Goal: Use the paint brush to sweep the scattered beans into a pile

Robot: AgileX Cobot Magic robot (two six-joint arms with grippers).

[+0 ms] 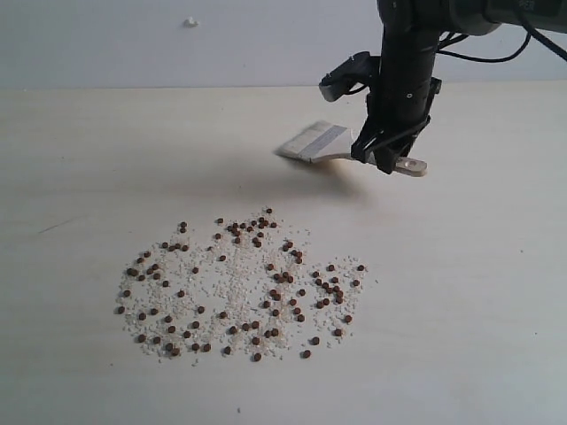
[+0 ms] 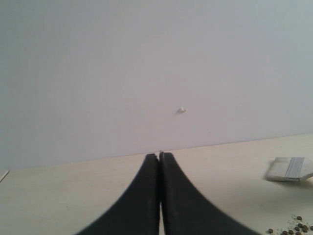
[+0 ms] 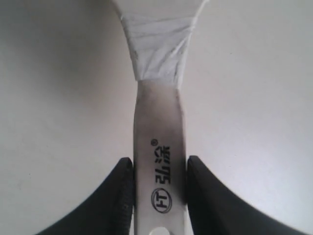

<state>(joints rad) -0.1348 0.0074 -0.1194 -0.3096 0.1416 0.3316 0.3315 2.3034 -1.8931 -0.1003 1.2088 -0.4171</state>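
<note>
The beans (image 1: 244, 283) lie scattered over a wide patch of the pale table, mixed with fine whitish grains; no compact pile shows. Behind them my right gripper (image 1: 387, 152) holds the paint brush (image 1: 321, 143) above the table, shut on its wooden handle. In the right wrist view both black fingers press the handle (image 3: 160, 161) from either side, with the ferrule (image 3: 159, 46) beyond. The brush head (image 2: 288, 169) and a few beans (image 2: 293, 229) appear at the edge of the left wrist view. My left gripper (image 2: 160, 155) is shut and holds nothing; the exterior view does not show it.
A pale wall (image 1: 177, 40) rises behind the table's far edge, with a small white speck (image 1: 190, 21) on it. The black arm (image 1: 407, 53) comes down from the upper right. Bare table (image 1: 478, 292) lies around the bean patch.
</note>
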